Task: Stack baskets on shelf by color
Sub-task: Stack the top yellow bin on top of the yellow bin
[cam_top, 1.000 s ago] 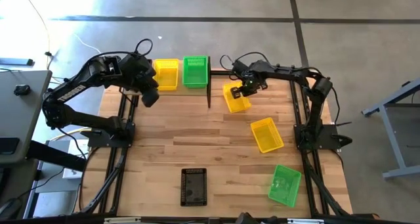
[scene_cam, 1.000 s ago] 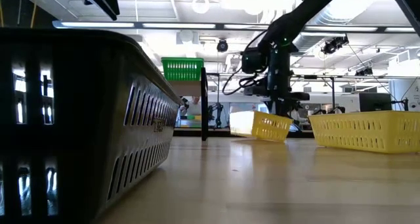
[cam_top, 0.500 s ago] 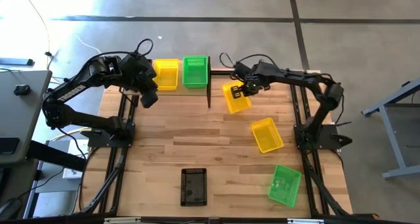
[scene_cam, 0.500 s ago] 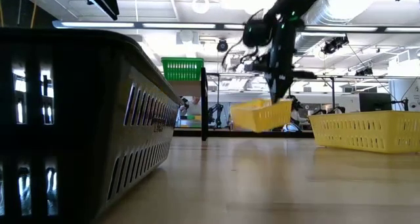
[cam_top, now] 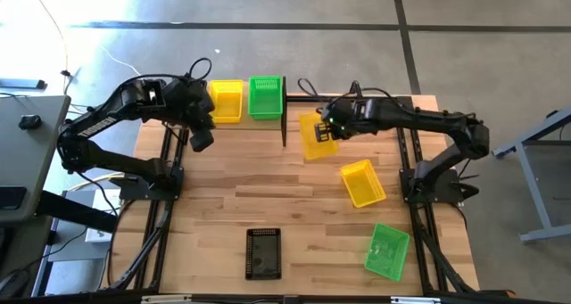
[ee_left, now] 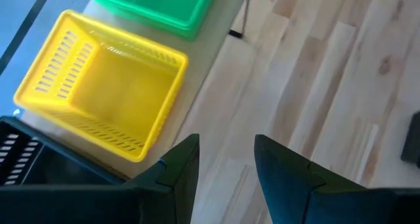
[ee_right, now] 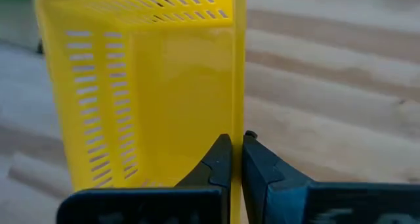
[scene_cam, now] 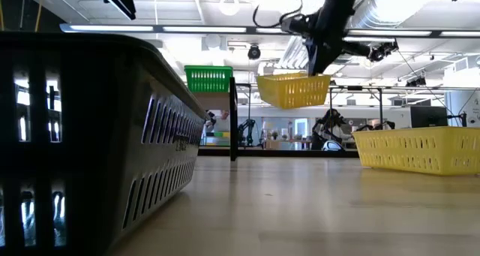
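My right gripper (cam_top: 332,128) is shut on a yellow basket (cam_top: 317,135), which hangs high above the table in the low view (scene_cam: 292,89), to the right of the shelf (scene_cam: 214,98). On the shelf's light board (ee_left: 207,69) stand a yellow basket (cam_top: 226,100) and a green basket (cam_top: 265,96), each on its bottom. My left gripper (cam_top: 201,139) is open and empty. It hovers over the table just in front of the shelf's yellow basket (ee_left: 98,86). My right gripper pinches the rim of the basket's side wall (ee_right: 237,112) on the table's right, one finger inside (ee_right: 220,159) and one outside the basket. The fingers come from above, pointing down. The basket hangs below them, open side up, nearly level, lifted clear of the table.
On the table lie another yellow basket (cam_top: 362,182) at the right, a green basket (cam_top: 387,250) at the near right and a black basket (cam_top: 263,252) near the front edge. The black one fills the left of the low view (scene_cam: 90,136). The shelf's black leg (cam_top: 284,130) stands beside the held basket.
My right gripper has gone up with the yellow basket. The basket stood tilted with one end on the table. It now hangs nearly level, clear of the table but with its bottom still below the height of the shelf board.
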`<state>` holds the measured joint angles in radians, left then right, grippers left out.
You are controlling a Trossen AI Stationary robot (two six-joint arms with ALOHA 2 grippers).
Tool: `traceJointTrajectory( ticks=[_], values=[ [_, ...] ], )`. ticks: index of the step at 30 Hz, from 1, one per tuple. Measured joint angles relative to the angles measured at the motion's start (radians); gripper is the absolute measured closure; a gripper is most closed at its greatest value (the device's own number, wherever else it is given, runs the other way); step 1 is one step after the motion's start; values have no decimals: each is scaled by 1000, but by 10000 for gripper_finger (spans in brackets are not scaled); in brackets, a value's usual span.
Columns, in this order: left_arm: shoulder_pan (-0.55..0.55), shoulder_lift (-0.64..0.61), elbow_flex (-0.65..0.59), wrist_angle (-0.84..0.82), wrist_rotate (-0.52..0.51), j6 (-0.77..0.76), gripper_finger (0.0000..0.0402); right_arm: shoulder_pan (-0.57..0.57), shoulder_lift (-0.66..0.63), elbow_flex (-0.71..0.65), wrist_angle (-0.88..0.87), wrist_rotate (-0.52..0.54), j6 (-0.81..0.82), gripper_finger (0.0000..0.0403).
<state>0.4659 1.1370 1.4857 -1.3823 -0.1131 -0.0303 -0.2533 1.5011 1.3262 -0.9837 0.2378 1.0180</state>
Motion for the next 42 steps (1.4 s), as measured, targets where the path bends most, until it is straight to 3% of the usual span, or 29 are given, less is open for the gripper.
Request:
traceJointTrajectory(
  ticks=[11, 19, 27, 42],
  values=[
    [-138, 0, 0, 0, -1, 3, 266, 221, -4, 0, 17, 71, 210, 403],
    [-212, 0, 0, 0, -3, -42, 266, 352, -3, 0, 188, 187, 287, 403],
    [-260, 0, 0, 2, -3, -287, 266, 394, 14, 2, 401, 279, 237, 403],
    [-278, 4, 0, 14, -5, -345, 266, 407, 148, 2, 656, 263, 216, 403]
  ],
)
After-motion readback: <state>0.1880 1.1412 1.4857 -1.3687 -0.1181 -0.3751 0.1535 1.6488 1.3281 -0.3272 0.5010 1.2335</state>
